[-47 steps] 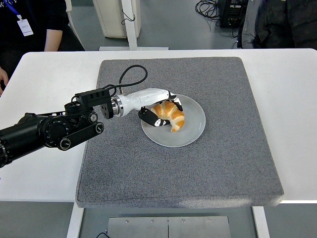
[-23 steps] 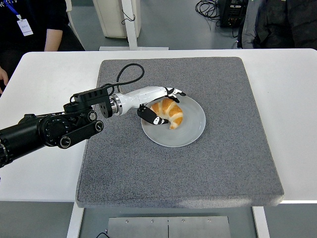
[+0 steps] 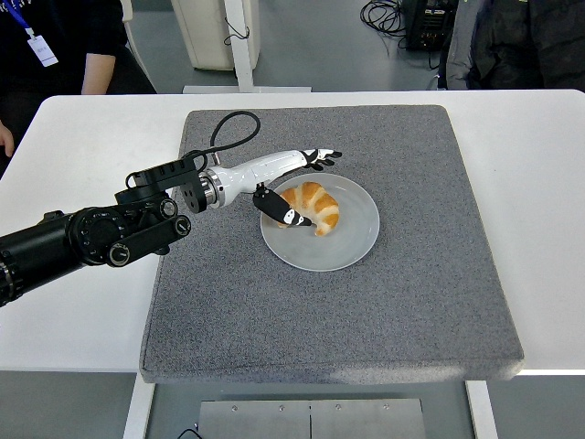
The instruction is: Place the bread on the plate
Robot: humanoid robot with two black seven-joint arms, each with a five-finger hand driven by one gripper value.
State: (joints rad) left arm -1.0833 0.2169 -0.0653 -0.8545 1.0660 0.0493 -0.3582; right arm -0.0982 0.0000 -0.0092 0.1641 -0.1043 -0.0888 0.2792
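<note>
Head view is showing the bread (image 3: 313, 207) lying on the plate (image 3: 358, 233) at the middle of the frame, on a grey mat (image 3: 402, 302) covering the table (image 3: 73, 165). The left hand (image 3: 291, 187) is reaching in from the left, fingers spread and holding nothing, its thumb just beside the bread's left end.

Lab: cables (image 3: 382, 13), equipment, badged onlooker (image 3: 55, 41)

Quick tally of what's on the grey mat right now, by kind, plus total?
Bread (croissant): 1
Plate: 1
Robot hand, left, open over the plate's left side: 1
Total: 3
</note>
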